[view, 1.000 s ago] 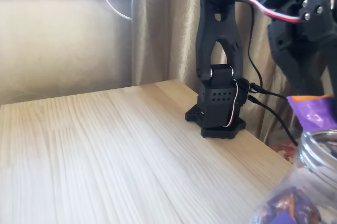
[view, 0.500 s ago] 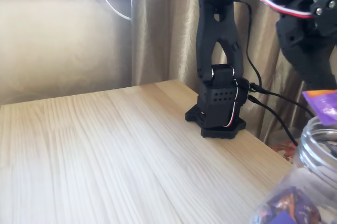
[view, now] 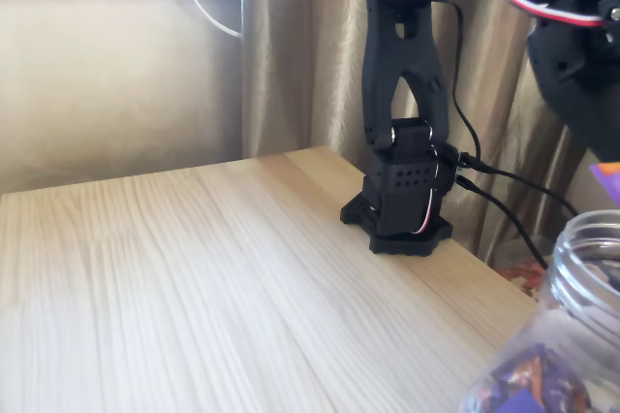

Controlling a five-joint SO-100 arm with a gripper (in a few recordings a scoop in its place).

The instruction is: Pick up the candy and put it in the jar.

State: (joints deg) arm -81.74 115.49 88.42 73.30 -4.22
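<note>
The candy (view: 610, 180) shows as a sliver of shiny purple wrapper at the right edge of the fixed view, just above the rim of the jar (view: 581, 277) and directly below the black gripper (view: 591, 93) (most of the sweet is cut off by the frame). The gripper's body hangs over the jar's mouth; its fingertips run out of the picture, so I cannot tell whether they clasp the candy or stand apart.

The jar sits at the lower right corner, a clear plastic one with a ribbed screw-thread neck, open at the top. Through its wall, purple-wrapped sweets (view: 528, 384) with orange-gold marks lie heaped near the bottom. No writing on them can be read.

The jar rests on a pale wooden table (view: 194, 277). The arm's black base (view: 399, 209) stands at the table's far edge, with dark cables trailing off to the right before a beige curtain (view: 291, 54).
</note>
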